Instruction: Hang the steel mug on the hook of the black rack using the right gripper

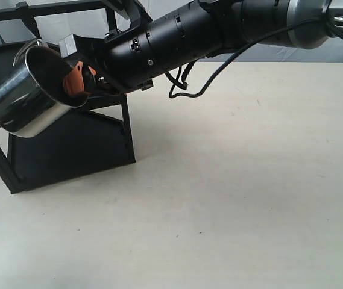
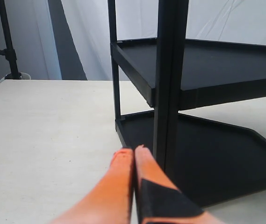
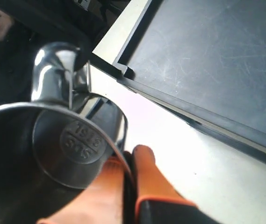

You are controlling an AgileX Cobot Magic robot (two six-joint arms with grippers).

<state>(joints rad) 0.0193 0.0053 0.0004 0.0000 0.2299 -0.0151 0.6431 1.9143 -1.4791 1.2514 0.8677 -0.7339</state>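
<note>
The steel mug [image 1: 22, 96] hangs tilted in the air at the rack's upper left, its mouth turned toward the arm. My right gripper [image 1: 79, 81] is shut on its rim, one orange finger inside the cup and one outside [image 3: 144, 175]. The mug's loop handle [image 3: 58, 70] sits right beside a slim black peg, the hook [image 3: 105, 64], which slants down from the top bar [image 1: 29, 23]. Whether the peg passes through the loop I cannot tell. The black rack [image 1: 69, 144] stands behind the mug. My left gripper [image 2: 133, 150] is shut and empty, low beside a rack post [image 2: 170, 84].
The rack's two flat shelves [image 2: 217, 60] and its slanted posts fill the left of the exterior view. The pale tabletop [image 1: 237, 180] stretches to the right. A black cable [image 1: 186, 90] loops under the right arm. A stand [image 2: 9, 51] rises beyond the table's far edge.
</note>
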